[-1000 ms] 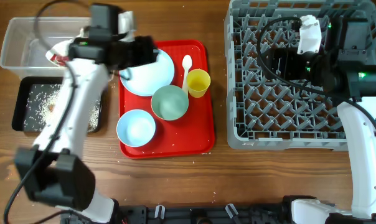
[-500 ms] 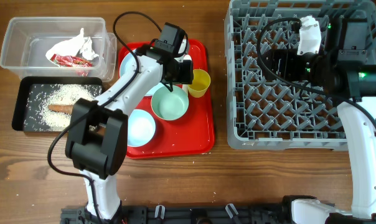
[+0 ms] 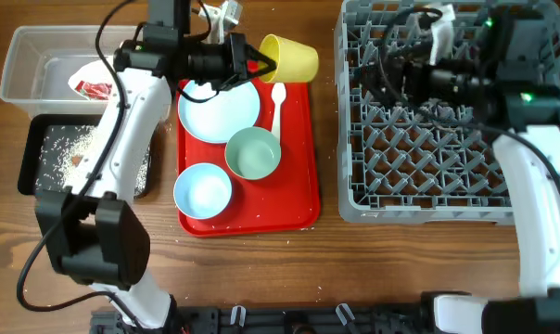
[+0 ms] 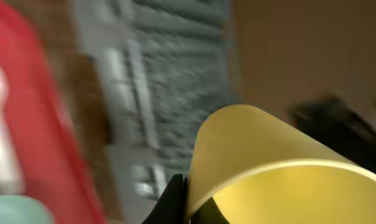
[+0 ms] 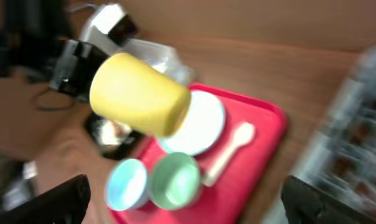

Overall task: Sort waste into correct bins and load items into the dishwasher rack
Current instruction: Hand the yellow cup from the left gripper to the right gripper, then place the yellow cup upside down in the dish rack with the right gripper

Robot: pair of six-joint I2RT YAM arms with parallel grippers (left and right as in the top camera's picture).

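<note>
Holding the small yellow plastic cup (image 3: 291,57) by its rim, the left gripper (image 3: 260,63) is clenched on it. The cup lies on its side in the air, mouth toward the gripper and base toward the large grey plastic pegged rack (image 3: 438,176). It hangs over the far right corner of the flat red tray (image 3: 303,199). Its wall is smooth, plain and unmarked, and the inside looks bare. Both wrist views are blurred.

The right gripper (image 3: 384,76) hovers over the rack's far left part, fingers spread wide, grasping nothing.

On the tray sit the pale blue round plate (image 3: 220,109), pale green bowl (image 3: 253,153), pale blue bowl (image 3: 203,190) and white plastic spoon (image 3: 278,100).
</note>
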